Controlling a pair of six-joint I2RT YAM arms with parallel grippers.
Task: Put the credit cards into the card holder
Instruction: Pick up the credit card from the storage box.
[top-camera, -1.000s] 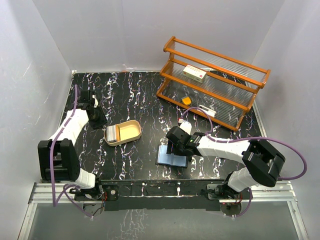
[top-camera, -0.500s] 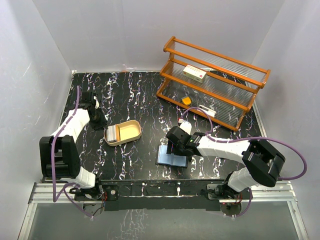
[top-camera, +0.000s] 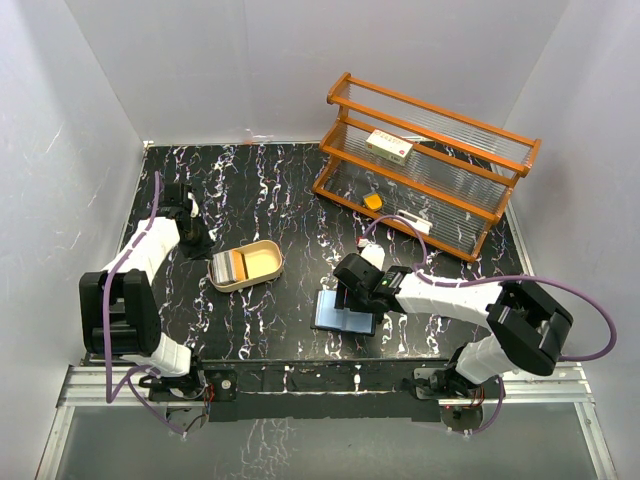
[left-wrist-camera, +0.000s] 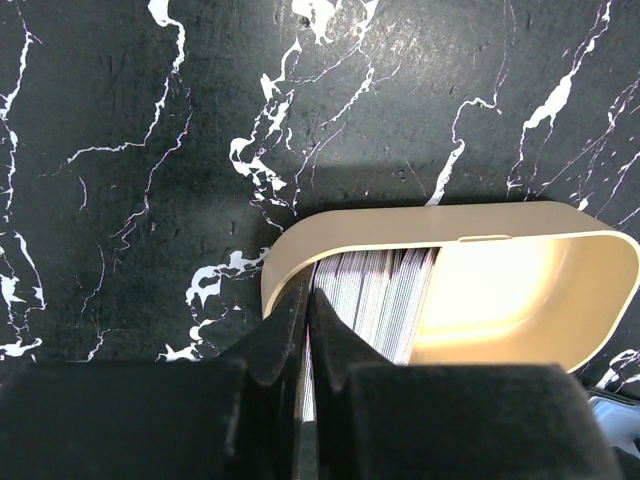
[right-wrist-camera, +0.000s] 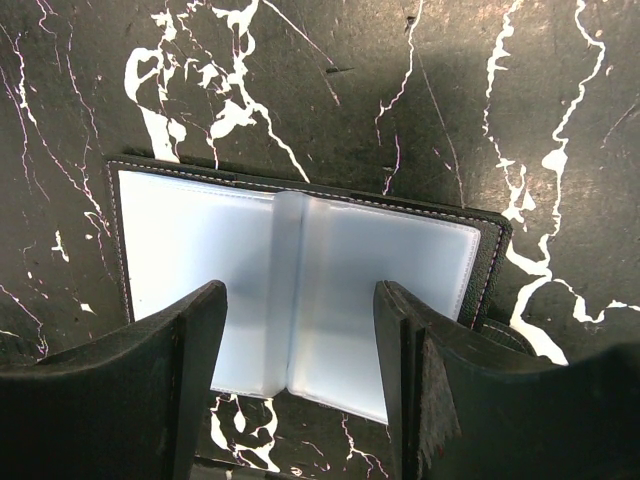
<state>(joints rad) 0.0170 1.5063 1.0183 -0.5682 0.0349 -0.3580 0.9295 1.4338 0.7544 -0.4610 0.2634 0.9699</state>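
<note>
Against a second ago, the left arm has shifted only slightly and the right arm and wallet (right-wrist-camera: 200, 260) lie as they did. The wallet is spread open flat on the worktop (left-wrist-camera: 120, 120), pale inside up. It lies under and just ahead of the right claw (right-wrist-camera: 300, 290), its long axis running across from one finger to the other and its fold pointing straight away from the claw. That claw is spread wide, a finger over each half near the wallet's closer edge; contact cannot be told. The cards (left-wrist-camera: 375, 300) stand on edge, packed in the end of the tray (left-wrist-camera: 520, 225) nearest the left claw (left-wrist-camera: 307, 300), right ahead of its tips. The left claw is closed to a hairline slit; a pale sliver shows in it, too thin to name.
</note>
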